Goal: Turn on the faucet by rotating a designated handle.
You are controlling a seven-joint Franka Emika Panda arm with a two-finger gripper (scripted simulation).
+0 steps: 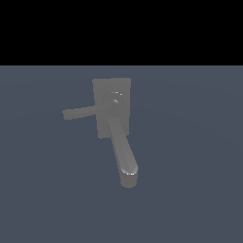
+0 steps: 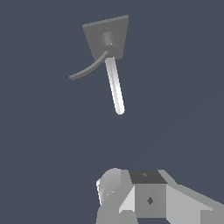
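Note:
The faucet (image 1: 113, 124) is a dull grey fixture with a squarish base block. Its thick round spout (image 1: 123, 154) runs toward the camera and ends in a bent tip. The handle (image 1: 79, 113), a thin flat-ended bar, projects from the pivot toward the exterior view's left. In the wrist view the faucet (image 2: 117, 31) lies far off, with its pale spout (image 2: 114, 85) and the slim darker handle (image 2: 87, 69) beside it. The gripper fingers show only at the bottom of the wrist view. Nothing touches the handle.
A plain blue-grey floor (image 1: 190, 190) surrounds the faucet. White-and-grey blocky parts of the robot (image 2: 148, 197) fill the lower edge of the wrist view, well apart from the faucet. The arm does not appear in the exterior view.

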